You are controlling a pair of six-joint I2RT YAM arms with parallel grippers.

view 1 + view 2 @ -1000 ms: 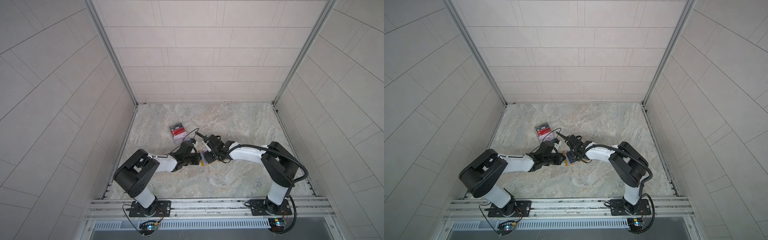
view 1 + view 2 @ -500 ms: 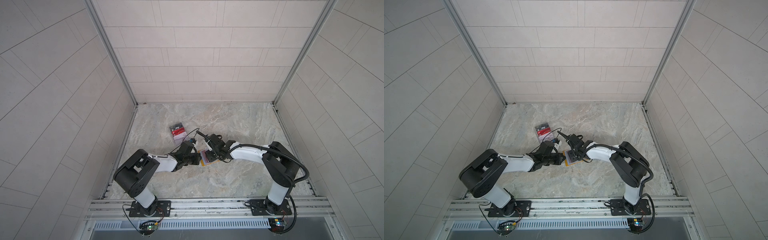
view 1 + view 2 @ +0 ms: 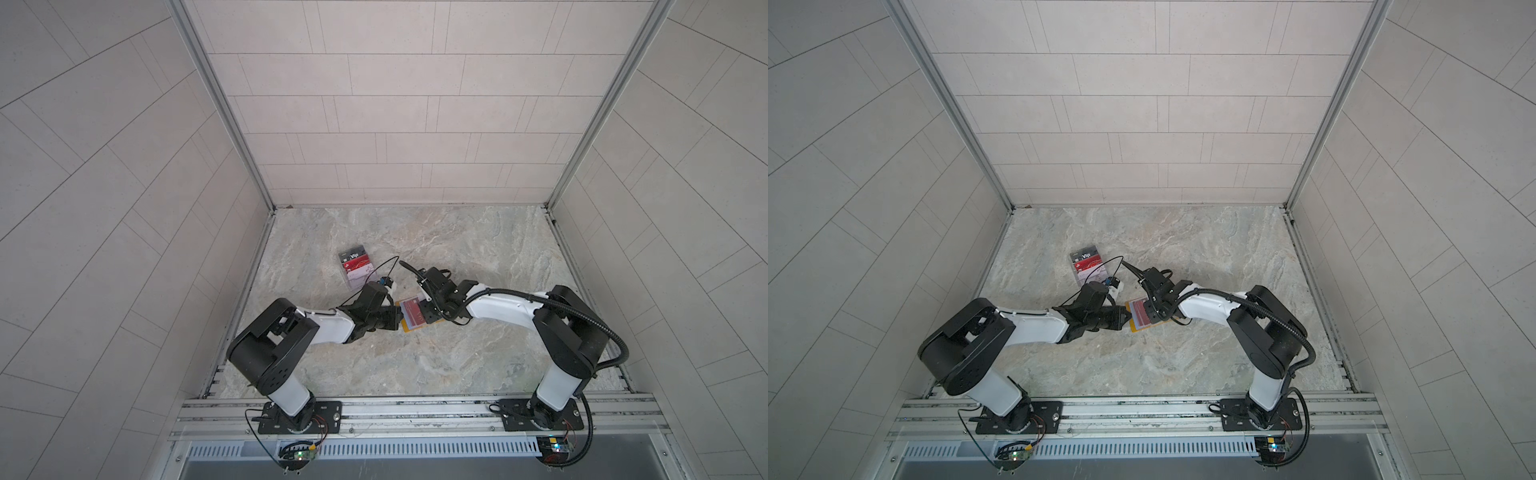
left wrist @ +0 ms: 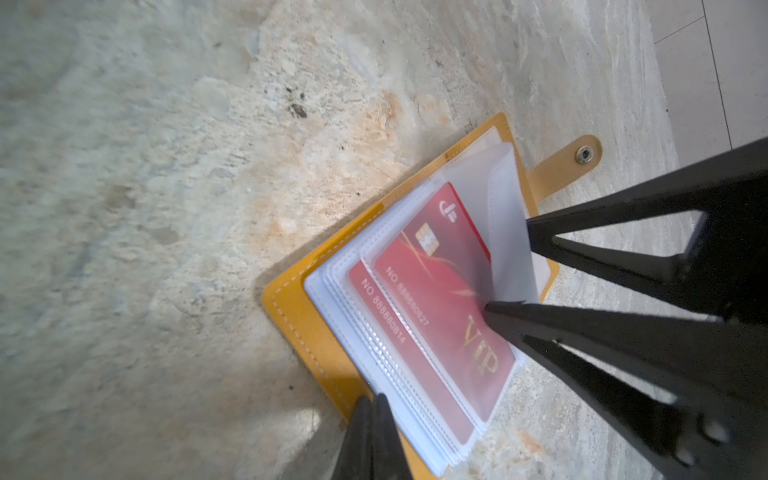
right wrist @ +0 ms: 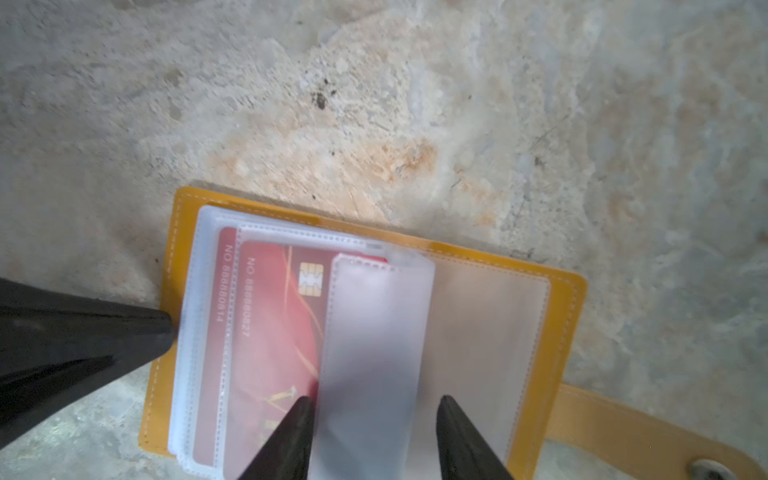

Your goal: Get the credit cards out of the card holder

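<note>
Right pincer (image 5: pixel 376 399), jaws apart, is straddling a floppy sleeve (image 5: pixel 374 324); left pincer (image 4: pixel 372 399), closed, is pinning the card holder's (image 4: pixel 299 324) nine-o'clock edge to the bench (image 3: pixel 415 365). Stiff, slick credit cards (image 4: pixel 440 299) likely need edge-pinching.

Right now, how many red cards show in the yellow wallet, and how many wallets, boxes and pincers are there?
red credit cards showing in the sleeves: 2
yellow card holder: 1
clear box: 1
left pincer and right pincer: 2
Total: 6
</note>
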